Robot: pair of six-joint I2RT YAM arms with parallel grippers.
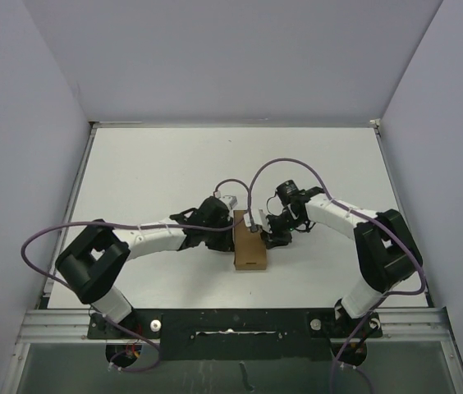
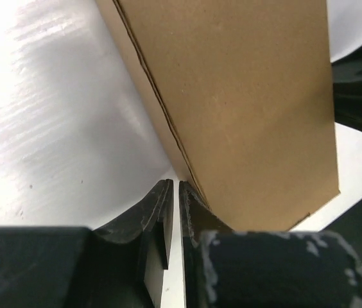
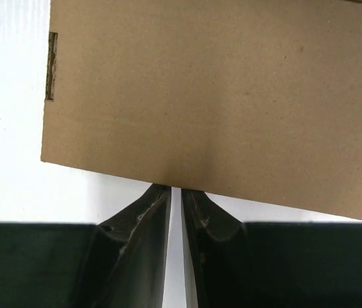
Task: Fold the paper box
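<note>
The paper box is a plain brown cardboard carton standing on the white table, midway between both arms. My left gripper rests against its left side. In the left wrist view the fingertips are nearly together with nothing between them, and the box leans against the right finger. My right gripper is at the box's right side. In the right wrist view its jaws are shut to a thin slit and empty, tips touching the lower edge of a cardboard panel.
Pale walls enclose the table on three sides. A metal rail runs along the near edge by the arm bases. Purple cables loop over both arms.
</note>
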